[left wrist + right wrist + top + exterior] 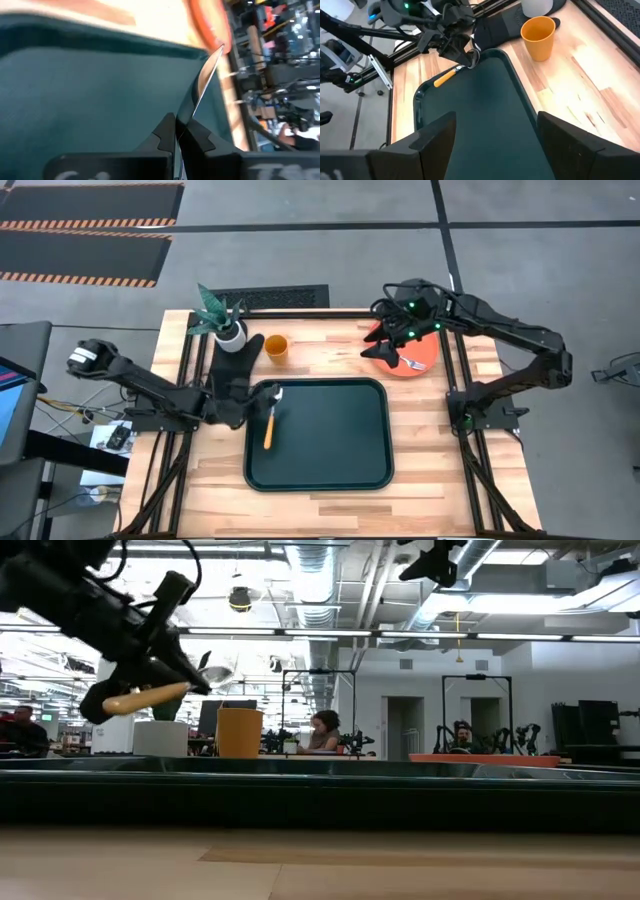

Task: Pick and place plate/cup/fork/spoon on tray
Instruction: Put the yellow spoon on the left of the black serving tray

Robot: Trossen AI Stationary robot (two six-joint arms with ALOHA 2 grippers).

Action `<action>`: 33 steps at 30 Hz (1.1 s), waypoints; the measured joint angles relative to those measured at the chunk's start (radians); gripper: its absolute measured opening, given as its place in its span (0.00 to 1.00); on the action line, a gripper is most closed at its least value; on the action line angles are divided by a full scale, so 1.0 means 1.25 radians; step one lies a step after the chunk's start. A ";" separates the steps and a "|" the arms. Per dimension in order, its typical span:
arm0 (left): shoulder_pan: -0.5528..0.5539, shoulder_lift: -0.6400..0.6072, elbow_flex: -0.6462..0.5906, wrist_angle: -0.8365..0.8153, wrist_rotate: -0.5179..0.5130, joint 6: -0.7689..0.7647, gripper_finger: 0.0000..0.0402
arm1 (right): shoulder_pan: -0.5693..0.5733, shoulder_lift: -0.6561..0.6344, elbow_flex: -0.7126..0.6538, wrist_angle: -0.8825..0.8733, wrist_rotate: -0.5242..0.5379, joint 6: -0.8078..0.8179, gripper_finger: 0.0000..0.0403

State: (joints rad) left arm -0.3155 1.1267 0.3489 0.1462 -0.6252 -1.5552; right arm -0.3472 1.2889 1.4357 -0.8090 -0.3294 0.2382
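Observation:
My left gripper [262, 406] is shut on the spoon [268, 425], which has a silver bowl and an orange handle, over the left end of the dark green tray [330, 470]. The spoon also shows in the low view [150, 697]. The orange cup [276, 347] stands on the table beyond the tray. The orange-red plate [420, 360] lies flat on the table at the far right. The fork [411, 363] lies on it. My right gripper [383, 346] hovers over the plate's left part, open and empty, as its wrist view shows [495, 145]. My left gripper pinches the spoon at its metal neck [463, 65], between bowl and orange handle, with its two fingers [167, 132]. The fingers come from the table's left, across the spoon. The spoon is lifted clear of the tray and tilted, bowl [215, 673] higher than the handle end [112, 703].
A white pot with a green plant [228, 330] stands on a black glove-shaped mat [238, 360] at the far left, next to the cup. Black frame rails run along both table sides. People sit in the room beyond the table [325, 730].

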 joint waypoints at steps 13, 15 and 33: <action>-0.123 0.196 -0.001 0.059 -0.022 -0.207 0.00 | 0.005 0.013 0.000 0.002 0.000 0.000 0.75; -0.131 0.217 -0.001 0.071 -0.021 -0.227 0.00 | 0.006 0.013 0.000 0.001 0.000 0.000 0.75; -0.194 0.233 0.004 0.027 0.001 -0.415 0.00 | 0.005 0.013 0.000 0.001 0.000 -0.002 0.75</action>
State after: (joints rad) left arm -0.5575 1.4178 0.3541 0.1801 -0.6239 -2.0742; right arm -0.3405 1.3056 1.4361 -0.8074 -0.3294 0.2359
